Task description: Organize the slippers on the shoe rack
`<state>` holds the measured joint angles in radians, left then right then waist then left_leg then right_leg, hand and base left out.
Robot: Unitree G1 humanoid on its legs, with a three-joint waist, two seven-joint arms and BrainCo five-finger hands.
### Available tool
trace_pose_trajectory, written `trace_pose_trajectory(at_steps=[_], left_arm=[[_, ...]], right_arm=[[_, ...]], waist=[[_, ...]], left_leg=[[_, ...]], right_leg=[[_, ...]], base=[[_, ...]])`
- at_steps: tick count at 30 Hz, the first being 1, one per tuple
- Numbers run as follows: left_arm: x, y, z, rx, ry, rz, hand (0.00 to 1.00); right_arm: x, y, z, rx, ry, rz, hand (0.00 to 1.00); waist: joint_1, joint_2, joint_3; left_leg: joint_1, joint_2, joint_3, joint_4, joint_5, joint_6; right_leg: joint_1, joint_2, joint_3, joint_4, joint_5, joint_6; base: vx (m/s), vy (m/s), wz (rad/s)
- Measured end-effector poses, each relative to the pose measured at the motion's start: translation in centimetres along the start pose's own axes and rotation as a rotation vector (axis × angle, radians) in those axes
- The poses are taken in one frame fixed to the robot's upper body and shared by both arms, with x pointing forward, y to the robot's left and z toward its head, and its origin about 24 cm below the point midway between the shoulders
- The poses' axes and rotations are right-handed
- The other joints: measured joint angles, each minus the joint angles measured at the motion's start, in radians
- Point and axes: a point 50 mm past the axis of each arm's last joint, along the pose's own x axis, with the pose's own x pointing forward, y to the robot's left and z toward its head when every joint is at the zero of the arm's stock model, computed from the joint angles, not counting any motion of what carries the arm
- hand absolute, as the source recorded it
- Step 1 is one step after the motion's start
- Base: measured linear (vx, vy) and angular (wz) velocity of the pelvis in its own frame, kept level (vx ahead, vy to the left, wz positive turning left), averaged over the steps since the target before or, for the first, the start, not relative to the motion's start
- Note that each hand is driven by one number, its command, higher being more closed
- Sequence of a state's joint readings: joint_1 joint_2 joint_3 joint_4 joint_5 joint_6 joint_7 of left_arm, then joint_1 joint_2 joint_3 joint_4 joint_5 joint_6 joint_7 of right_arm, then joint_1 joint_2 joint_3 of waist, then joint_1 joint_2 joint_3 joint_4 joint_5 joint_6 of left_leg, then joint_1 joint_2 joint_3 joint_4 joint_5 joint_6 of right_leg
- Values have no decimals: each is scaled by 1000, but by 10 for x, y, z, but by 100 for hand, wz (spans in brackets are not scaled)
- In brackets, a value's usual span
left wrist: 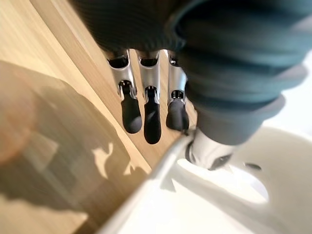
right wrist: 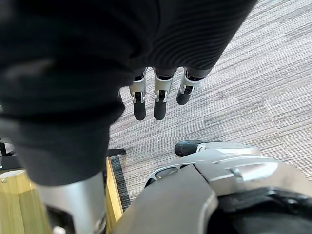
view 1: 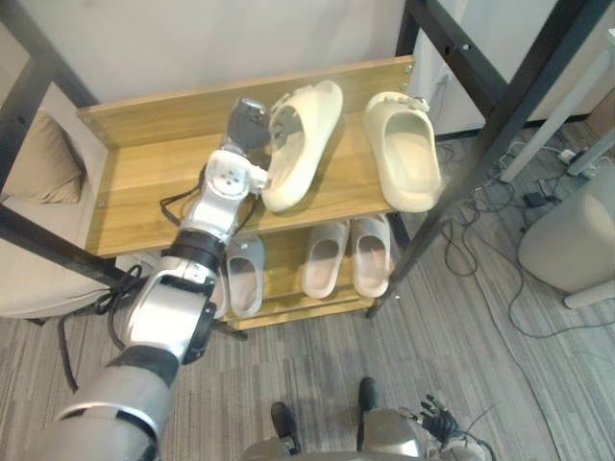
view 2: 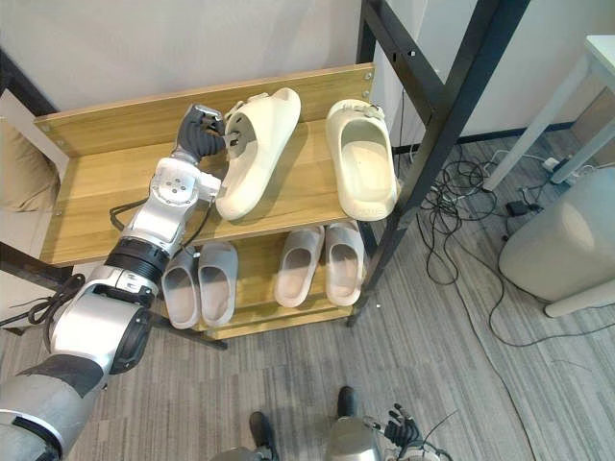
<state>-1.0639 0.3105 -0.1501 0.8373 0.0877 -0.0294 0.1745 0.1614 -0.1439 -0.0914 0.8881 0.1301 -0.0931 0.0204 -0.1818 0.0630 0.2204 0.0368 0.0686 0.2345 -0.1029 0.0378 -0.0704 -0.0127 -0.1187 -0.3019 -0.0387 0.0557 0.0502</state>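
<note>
While the left hand (view 1: 247, 127) pinches the upper of a cream slipper (view 1: 307, 134), tipping it on edge on the rack's top shelf (view 1: 144, 192), seemingly to set it beside its flat-lying mate (view 1: 404, 154), the right hand (right wrist: 160, 105) hangs loose-fingered over the floor (right wrist: 234, 73).

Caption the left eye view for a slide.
The left hand pinches a tilted cream slipper on the top shelf, its mate lying flat alongside.

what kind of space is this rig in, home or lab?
Probably a lab or office mocked up as an entryway: wooden shoe rack where the left hand grips a cream slipper, loose cables on grey carpet, black metal frame.
</note>
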Motion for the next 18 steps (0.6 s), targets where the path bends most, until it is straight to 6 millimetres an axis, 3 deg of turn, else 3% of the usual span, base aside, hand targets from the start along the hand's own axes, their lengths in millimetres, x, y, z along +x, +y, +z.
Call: trace_pose_trajectory(at_steps=[18], left_arm=[[0,4,-1,-50,9,11,0]], right_arm=[[0,1,0,-17,6,10,0]], waist=[[1,-8,-4]], left_leg=[[1,-1,-14,0,3,-1]], right_leg=[[9,-1,-13,0,0,0]], base=[[-2,-1,1]])
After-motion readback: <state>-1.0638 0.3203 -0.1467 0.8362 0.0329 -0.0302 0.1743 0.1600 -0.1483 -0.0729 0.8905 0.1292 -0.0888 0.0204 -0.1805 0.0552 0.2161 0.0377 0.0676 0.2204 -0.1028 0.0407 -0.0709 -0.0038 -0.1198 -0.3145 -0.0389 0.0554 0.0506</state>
